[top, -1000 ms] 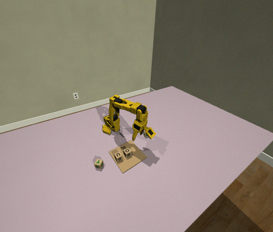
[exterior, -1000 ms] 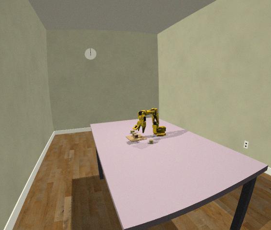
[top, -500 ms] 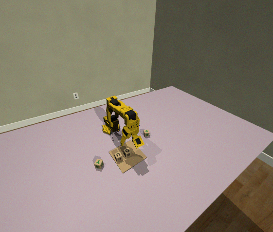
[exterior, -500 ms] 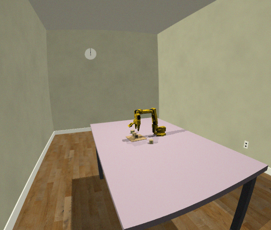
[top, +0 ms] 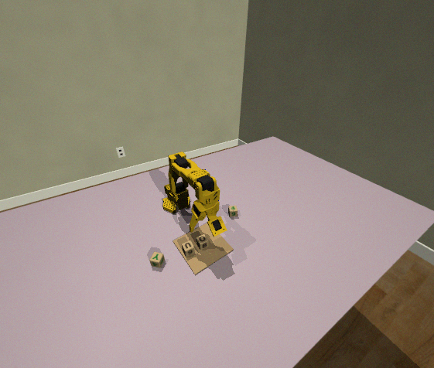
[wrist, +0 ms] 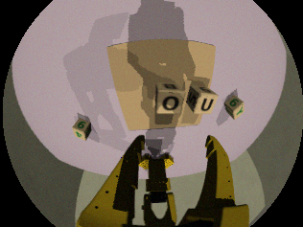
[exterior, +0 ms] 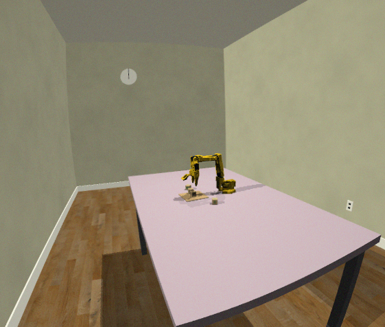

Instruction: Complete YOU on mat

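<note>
Pink table (top: 288, 257): jaws (top: 205, 229) part-open, holding nothing above the mat (top: 217, 255); far block has a green 4 on top.

Tan mat (top: 209, 259) flat on the table. O block (top: 202, 241) and U block (top: 188, 247) sit flat on it, side by side with a small gap, letters up. Y block (top: 156, 259) lies off the mat, near the U side, Y on top. Fourth block (top: 232, 210) lies well apart, off the mat, green 4 on top.
</note>
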{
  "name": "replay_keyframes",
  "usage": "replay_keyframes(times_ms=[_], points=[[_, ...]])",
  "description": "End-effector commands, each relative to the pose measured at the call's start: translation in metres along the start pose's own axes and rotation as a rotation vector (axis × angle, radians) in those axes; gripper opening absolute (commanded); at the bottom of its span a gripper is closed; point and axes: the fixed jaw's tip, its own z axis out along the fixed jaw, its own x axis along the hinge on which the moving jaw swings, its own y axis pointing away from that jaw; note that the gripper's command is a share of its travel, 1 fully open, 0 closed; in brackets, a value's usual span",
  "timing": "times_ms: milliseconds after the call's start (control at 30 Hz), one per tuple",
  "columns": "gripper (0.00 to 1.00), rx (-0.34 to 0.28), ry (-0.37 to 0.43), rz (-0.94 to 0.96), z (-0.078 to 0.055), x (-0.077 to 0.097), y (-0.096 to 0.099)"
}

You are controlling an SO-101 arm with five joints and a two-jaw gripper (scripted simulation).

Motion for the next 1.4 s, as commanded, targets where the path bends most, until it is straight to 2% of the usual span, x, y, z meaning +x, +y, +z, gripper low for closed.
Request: replay_keyframes(times_ms=[0,333,567,667,1367], points=[[0.35,-0.012,-0.12,0.01,-0.02,-0.009,-0.001],[0.35,-0.012,-0.121,0.023,-0.02,-0.009,-0.003],[0.35,-0.008,-0.127,0.189,-0.02,-0.014,-0.039],[0.35,-0.007,-0.129,0.233,-0.02,-0.014,-0.048],[0.35,-0.007,-0.129,0.237,-0.02,-0.014,-0.049]])
